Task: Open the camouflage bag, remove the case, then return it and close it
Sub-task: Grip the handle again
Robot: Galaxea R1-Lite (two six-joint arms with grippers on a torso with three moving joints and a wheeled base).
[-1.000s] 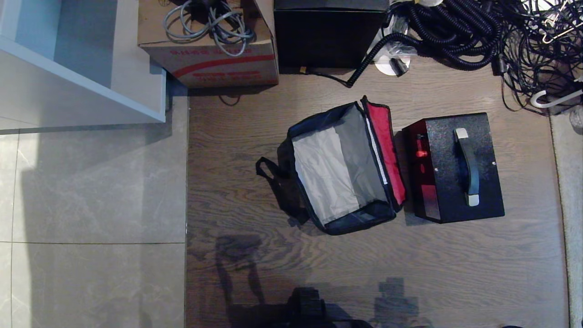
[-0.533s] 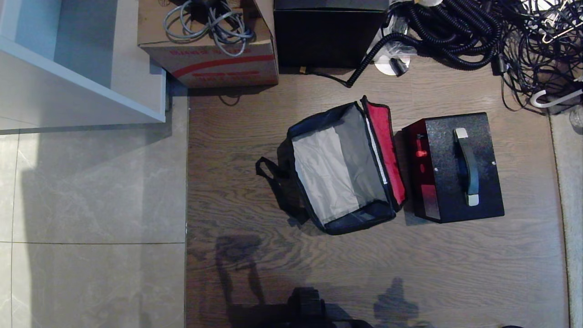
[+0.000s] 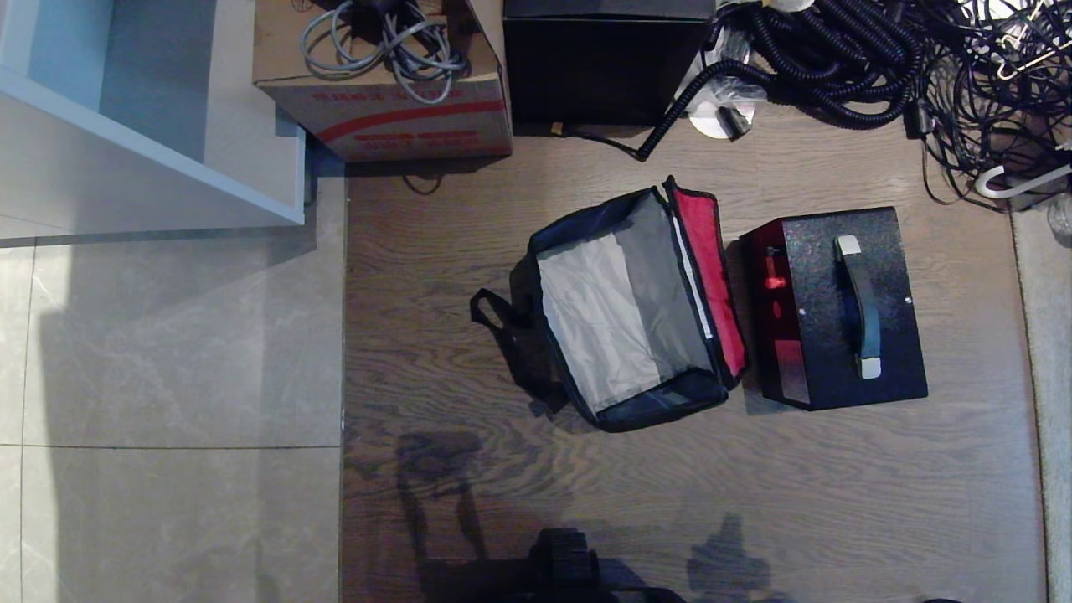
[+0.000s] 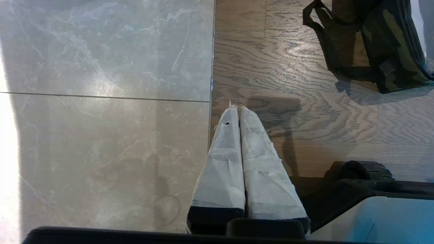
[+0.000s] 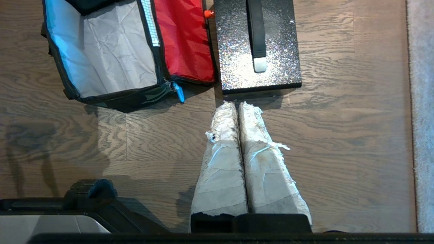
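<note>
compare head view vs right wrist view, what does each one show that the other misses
Only the head view: the red-striped cardboard box holding grey cables, the plain black box, the tangle of black cables, the pale tiles and the whole case handle.

Only the right wrist view: the right gripper, shut and empty, well above the wooden floor, back from the case, plus the bag's zipper pull.

Both: the open camouflage bag with nothing in it, red lining showing, and the case standing beside it.

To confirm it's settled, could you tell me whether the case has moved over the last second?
No. The case sits at the same spot beside the open camouflage bag, matching the same floorboards.
</note>
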